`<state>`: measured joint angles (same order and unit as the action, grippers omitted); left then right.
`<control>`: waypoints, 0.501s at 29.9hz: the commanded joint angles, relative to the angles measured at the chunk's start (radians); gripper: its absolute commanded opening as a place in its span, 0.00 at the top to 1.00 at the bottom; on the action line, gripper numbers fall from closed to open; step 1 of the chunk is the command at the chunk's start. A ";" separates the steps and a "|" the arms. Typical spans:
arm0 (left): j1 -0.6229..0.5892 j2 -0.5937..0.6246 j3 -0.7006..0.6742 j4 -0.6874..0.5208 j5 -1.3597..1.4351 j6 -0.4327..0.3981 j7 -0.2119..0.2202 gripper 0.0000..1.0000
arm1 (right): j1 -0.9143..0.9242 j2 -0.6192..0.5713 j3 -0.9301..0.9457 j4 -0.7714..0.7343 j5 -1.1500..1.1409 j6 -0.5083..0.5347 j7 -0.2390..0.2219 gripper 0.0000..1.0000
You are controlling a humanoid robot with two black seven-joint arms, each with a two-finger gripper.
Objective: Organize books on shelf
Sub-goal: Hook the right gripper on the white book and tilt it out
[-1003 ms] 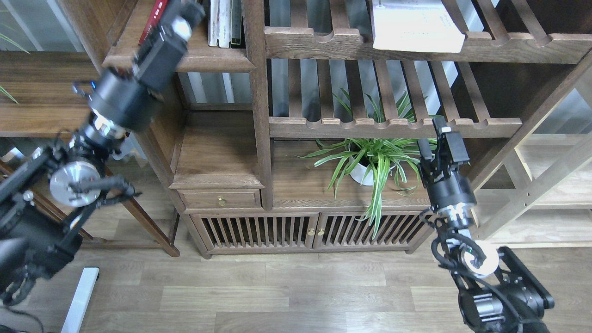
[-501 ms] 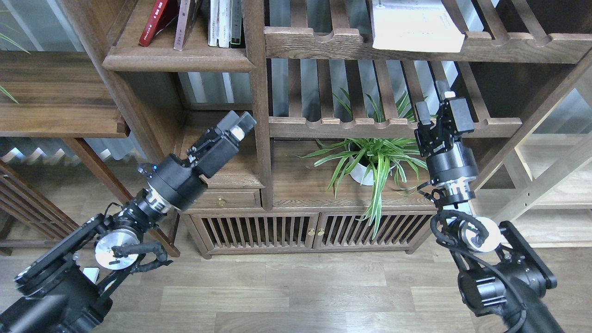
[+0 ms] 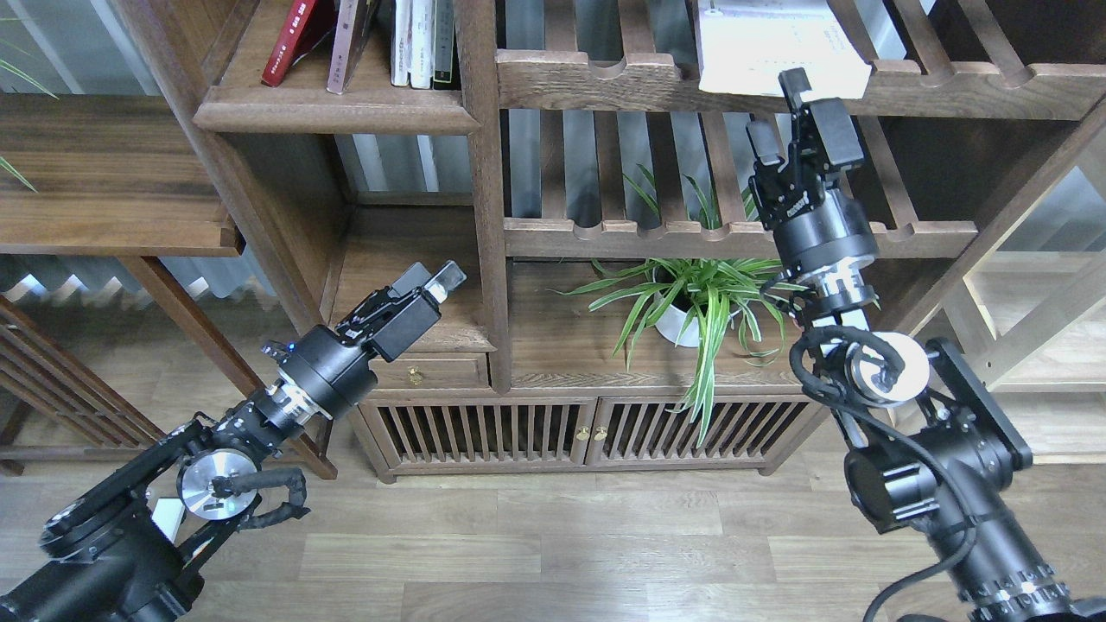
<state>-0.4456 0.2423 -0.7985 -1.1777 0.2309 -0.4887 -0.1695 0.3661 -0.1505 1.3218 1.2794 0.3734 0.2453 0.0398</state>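
Observation:
The shelf [image 3: 337,117] is the solid board at the upper left. On it a bright red book [image 3: 292,43] and a maroon book [image 3: 348,47] lean to the right, next to thin white- and dark-spined books [image 3: 421,43]. The thick white book [image 3: 778,47] lies on the upper slatted rack [image 3: 605,82] at the right. My right gripper [image 3: 778,112] is open and empty, just below the white book's front edge. My left gripper [image 3: 435,278] is empty, low over the drawer board [image 3: 406,328]; its fingers overlap in this view.
A potted spider plant [image 3: 696,302] stands under the lower slatted rack [image 3: 734,233], close to my right arm. A small brass-knobbed drawer [image 3: 413,373] and slatted cabinet doors [image 3: 536,432] are below. A wooden side table [image 3: 104,181] is at the left.
My left arm has dropped from the shelf with the books down to the drawer board, leaving the maroon book on the shelf. My right gripper has risen from plant level to just under the white book.

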 commanded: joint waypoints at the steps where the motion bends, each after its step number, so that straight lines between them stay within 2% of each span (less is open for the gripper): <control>1: 0.002 0.002 0.004 0.021 -0.001 0.000 -0.002 0.01 | 0.019 0.000 -0.003 0.008 -0.001 -0.044 0.000 0.15; 15: 0.004 0.002 0.005 0.023 -0.001 0.000 -0.005 0.01 | 0.119 -0.003 0.000 0.028 0.001 -0.329 0.005 0.30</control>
<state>-0.4433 0.2427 -0.7930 -1.1566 0.2301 -0.4887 -0.1743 0.4610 -0.1549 1.3193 1.3040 0.3728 -0.0209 0.0421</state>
